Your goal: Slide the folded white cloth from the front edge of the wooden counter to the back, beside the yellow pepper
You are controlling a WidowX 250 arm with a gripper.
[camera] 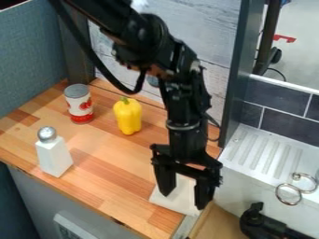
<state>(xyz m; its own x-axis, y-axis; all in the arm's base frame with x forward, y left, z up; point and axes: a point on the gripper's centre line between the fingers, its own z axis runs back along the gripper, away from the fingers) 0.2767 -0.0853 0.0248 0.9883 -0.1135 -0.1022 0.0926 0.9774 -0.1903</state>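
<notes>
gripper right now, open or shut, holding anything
Gripper: open, its fingers spread apart over the white cloth, with nothing visibly gripped.

A butcher-block wooden counter (109,165) carries an upright red-and-white can (79,105) towards the back, a yellow bell pepper (128,116) standing stem up near it, a white shaker (53,155) with a silver top nearer the front edge, and what looks like a folded white cloth (179,197) at the right end.

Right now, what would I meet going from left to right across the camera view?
White shaker, red-and-white can, yellow pepper, black gripper, metal rings.
</notes>
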